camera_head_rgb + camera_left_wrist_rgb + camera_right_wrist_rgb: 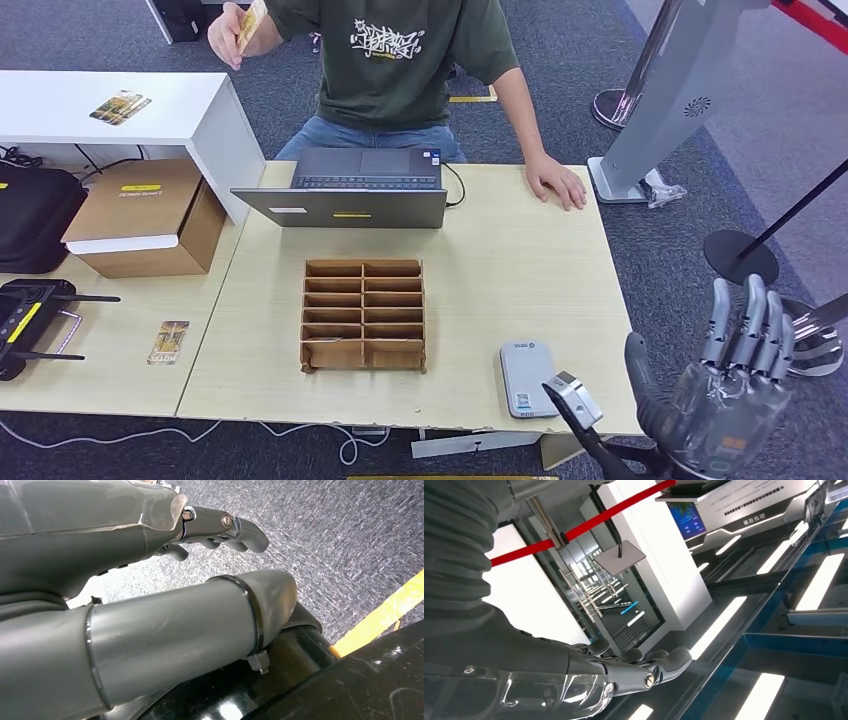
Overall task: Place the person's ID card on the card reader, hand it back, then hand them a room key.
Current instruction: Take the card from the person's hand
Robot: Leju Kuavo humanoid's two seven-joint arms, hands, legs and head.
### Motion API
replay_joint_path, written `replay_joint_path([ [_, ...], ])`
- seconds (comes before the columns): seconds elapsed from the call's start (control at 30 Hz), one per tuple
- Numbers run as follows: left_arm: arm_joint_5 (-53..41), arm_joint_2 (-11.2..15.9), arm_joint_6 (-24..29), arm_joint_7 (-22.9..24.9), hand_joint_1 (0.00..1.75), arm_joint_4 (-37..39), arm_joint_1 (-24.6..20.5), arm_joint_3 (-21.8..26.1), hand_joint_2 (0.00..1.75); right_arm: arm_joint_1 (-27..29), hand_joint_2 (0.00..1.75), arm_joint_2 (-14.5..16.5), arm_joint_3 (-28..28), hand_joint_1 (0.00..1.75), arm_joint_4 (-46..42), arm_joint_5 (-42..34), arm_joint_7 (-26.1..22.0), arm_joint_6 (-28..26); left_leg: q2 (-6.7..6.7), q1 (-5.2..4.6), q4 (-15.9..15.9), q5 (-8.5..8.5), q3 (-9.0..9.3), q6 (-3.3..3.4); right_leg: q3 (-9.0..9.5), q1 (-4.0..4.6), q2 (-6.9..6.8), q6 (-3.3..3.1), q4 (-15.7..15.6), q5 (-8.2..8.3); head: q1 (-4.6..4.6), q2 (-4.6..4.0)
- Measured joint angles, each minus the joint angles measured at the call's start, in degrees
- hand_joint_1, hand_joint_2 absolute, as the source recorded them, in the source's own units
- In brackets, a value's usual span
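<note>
While the person sits at the table's far edge, they hold the card up in a raised hand, long axis tilted near upright, well off the table. Reader lies at the near right corner, long axis front to back. Right hand is raised past that corner, fingers apart, empty. Left hand, in its wrist view over carpet, is open, holding nothing. Laptop and slotted box stand between reader and person.

Behind the wooden organizer stands an open laptop; a cardboard box sits well to its left.
</note>
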Motion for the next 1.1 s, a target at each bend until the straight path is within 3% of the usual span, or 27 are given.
replay_joint_path([
  [0.83, 0.12, 0.0, 0.13, -0.8, 0.0, -0.07, 0.03, -0.02, 0.0, -0.49, 1.75, -0.54, 3.72, 0.0, 0.04, 0.0, 3.24, 0.02, 0.0, 0.0, 0.0, 0.0, -0.01, 0.0, 0.0, 0.0, 0.0, 0.0, 0.0, 0.0, 0.0, 0.0],
  [1.1, 0.02, 0.1, 0.15, -1.86, 0.0, -0.05, 0.0, -0.1, 0.0, -3.77, 1.75, -1.87, 6.21, 0.0, 1.1, 0.0, 7.45, 0.03, 0.01, 0.0, -0.01, 0.01, -0.01, -0.01, 0.01, 0.0, 0.02, 0.0, 0.0, 0.01, -0.01, 0.0],
])
